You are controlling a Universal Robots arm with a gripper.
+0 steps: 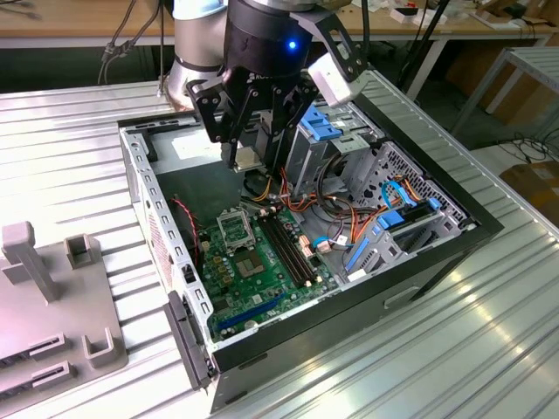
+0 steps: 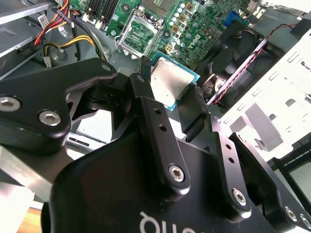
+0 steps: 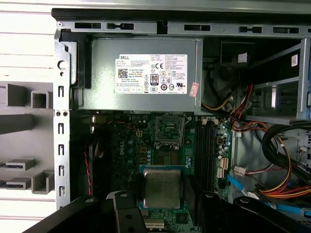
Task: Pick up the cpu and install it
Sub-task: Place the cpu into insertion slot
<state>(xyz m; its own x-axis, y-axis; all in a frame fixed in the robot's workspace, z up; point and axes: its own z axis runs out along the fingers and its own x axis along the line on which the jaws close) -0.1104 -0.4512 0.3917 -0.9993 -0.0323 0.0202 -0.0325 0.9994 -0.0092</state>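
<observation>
The end effector (image 2: 170, 81) clamps the cpu (image 2: 166, 85) by two edges. Both hang over the motherboard (image 1: 262, 278), near the socket (image 1: 234, 230).

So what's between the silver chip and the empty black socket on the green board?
In the first wrist view, a strip of green board with a dark square part lies between the chip and the socket.

Place: you are in a robotics lab or workshop | Evidence: you see a ribbed aluminium counter (image 1: 489, 349), an opened computer case (image 1: 410, 292), grey fixtures (image 1: 31, 262), wooden benches (image 1: 70, 22) with hanging cables (image 1: 118, 44) behind
</observation>
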